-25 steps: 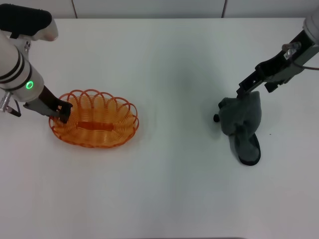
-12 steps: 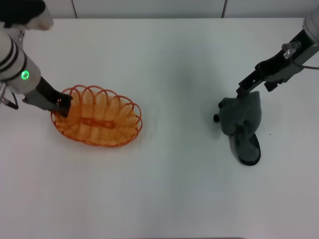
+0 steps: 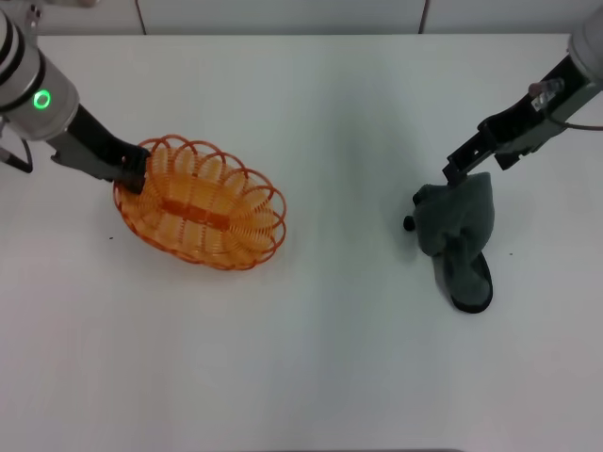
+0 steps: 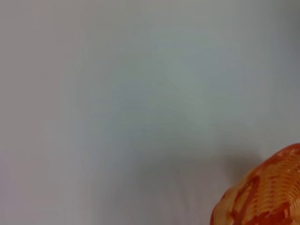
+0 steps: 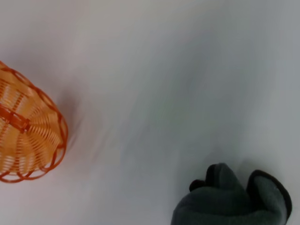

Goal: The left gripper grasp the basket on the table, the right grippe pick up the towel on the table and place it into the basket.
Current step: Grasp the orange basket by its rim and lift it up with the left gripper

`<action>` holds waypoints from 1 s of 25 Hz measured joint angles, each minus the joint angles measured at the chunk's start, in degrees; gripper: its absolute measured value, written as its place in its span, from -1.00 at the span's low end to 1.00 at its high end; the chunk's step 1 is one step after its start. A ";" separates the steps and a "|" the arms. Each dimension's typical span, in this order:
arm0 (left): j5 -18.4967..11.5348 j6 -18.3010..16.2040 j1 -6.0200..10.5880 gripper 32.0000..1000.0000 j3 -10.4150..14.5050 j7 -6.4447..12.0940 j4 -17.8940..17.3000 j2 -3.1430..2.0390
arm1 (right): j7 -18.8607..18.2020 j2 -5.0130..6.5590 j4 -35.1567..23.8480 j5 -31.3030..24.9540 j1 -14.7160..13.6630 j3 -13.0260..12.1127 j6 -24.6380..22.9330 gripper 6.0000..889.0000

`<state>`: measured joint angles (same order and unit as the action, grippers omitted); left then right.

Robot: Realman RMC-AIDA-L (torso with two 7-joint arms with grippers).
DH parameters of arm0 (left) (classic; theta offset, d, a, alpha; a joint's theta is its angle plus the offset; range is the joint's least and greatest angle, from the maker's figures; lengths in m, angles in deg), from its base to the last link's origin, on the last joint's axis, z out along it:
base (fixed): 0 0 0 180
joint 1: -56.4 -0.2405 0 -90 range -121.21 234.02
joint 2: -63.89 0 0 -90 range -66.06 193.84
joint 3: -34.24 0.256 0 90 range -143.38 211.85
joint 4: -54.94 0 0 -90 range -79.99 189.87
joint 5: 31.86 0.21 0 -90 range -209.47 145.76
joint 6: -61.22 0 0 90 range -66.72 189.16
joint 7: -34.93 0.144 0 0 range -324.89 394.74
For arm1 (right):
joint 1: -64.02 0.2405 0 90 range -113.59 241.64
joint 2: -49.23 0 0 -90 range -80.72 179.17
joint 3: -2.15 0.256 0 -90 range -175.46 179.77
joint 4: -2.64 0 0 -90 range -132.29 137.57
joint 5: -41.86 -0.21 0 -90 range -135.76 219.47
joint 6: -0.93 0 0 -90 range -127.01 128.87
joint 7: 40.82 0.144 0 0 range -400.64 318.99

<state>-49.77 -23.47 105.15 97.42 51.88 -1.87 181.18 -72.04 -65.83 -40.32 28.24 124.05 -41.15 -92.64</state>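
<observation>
Holding the basket point(image 3: 203, 215) by its rim at the left of the head view, the left gripper point(image 3: 135, 172) is clamped on the wire loops at the basket's upper-left end. Basket sits tilted in the frame, long axis running down to the right, empty, held up off the table point(image 3: 311, 358).

Right gripper point(image 3: 456, 174) at the right of the frame, open above the top edge of the towel point(image 3: 457, 235). Upper part of the cloth is bunched; the whole towel rests on the table. Towel and basket well apart, bare tabletop between them.

Step in hand, as I judge it: basket secured, towel not yet grasped (still resting on the surface).

Next move likely calls for lowering the right gripper to grasp the towel, lifting it, carrying it leftward across the frame until above the basket, then letting go so the cloth drops inside the rim.
</observation>
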 joint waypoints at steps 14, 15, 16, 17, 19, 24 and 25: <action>-4.85 -6.52 0.26 -0.89 7.43 -3.34 -11.27 0.22 | -2.15 -1.46 -0.28 0.00 -2.29 -1.95 1.59 0.97; -5.36 -6.68 0.33 -0.89 7.47 -3.31 -11.60 0.23 | -2.18 -1.78 -0.37 0.00 -2.48 -3.15 1.88 0.97; -5.91 -6.84 0.35 -0.89 7.47 -3.25 -11.82 0.23 | -2.19 -2.19 -0.52 -0.01 -2.71 -4.63 2.29 0.97; -6.82 -7.03 0.36 -0.89 7.48 -3.13 -12.04 0.22 | -2.19 -2.43 -0.76 0.00 -2.98 -5.69 2.58 0.97; -7.91 -7.30 0.42 -0.89 7.49 -2.94 -12.23 0.16 | -2.19 -2.80 -1.53 -0.01 -3.74 -7.01 3.04 0.97; -8.33 -7.34 0.47 -0.89 7.53 -2.84 -12.84 0.16 | -1.85 -2.86 -1.15 0.00 -4.70 -6.98 4.84 0.95; -8.36 -7.33 0.47 -0.89 7.57 -2.83 -12.87 0.17 | -1.73 -2.81 -0.86 0.00 -4.92 -6.86 5.32 0.94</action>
<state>-58.13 -30.79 105.62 104.99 49.05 -14.75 181.35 -73.77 -68.64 -41.19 28.23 119.12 -48.01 -87.32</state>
